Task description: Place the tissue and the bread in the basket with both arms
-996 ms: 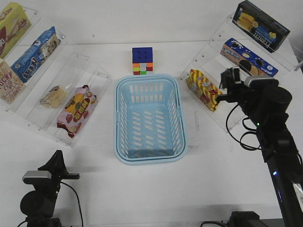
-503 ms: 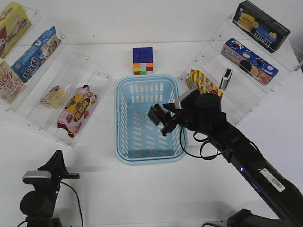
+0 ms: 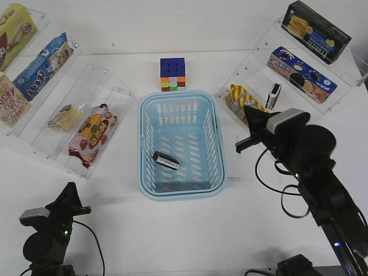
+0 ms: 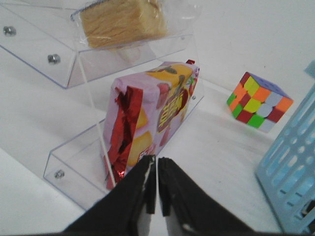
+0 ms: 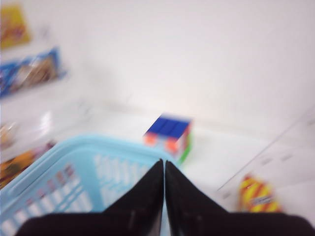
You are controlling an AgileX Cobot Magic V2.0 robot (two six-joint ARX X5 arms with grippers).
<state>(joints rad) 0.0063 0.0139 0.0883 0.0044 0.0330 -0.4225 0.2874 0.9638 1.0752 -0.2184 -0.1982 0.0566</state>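
While the small flat black tissue pack (image 3: 165, 160) is lying inside the light-blue slotted plastic basket (image 3: 219, 155) mid-desk, the right gripper (image 3: 248, 127), clenched empty, is hovering toward the desk's right edge, apart from it

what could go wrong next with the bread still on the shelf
1. The bread sits on the clear shelf right beside the red-and-yellow snack bag; the left gripper, shut and facing that bag in the wrist view, might grab the wrong item.
2. The shelf's clear wall stands between the left gripper and the bread, so a straight reach may hit it.
3. The tissue already lies in the basket; a careless drop could land on it.
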